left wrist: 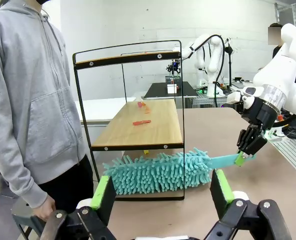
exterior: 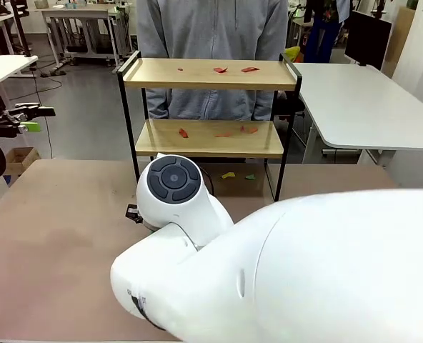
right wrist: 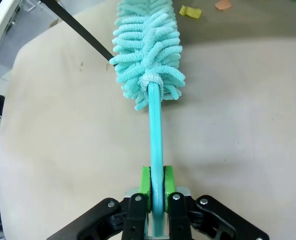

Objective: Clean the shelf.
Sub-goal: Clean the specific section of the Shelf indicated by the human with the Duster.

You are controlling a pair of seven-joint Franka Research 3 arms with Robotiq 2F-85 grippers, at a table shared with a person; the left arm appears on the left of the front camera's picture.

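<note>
The shelf (exterior: 210, 74) stands at the table's far edge, and red scraps (exterior: 219, 70) lie on both of its wooden boards. My right gripper (right wrist: 156, 182) is shut on the handle of a teal fluffy duster (right wrist: 148, 45). From the left wrist view, the duster (left wrist: 158, 172) lies low on the table, its head beneath the shelf's lower board (left wrist: 138, 125), with the right gripper (left wrist: 245, 150) at the handle's end. My left gripper (left wrist: 161, 192) is open with nothing between its fingers, and it hovers off the table's left side (exterior: 38, 118).
A person in a grey hoodie (exterior: 211, 28) stands right behind the shelf. Yellow (exterior: 228, 175) and green (exterior: 250, 176) scraps lie on the table under the shelf. My right arm's white body (exterior: 283, 271) blocks the near right of the table. A white table (exterior: 369, 107) stands to the right.
</note>
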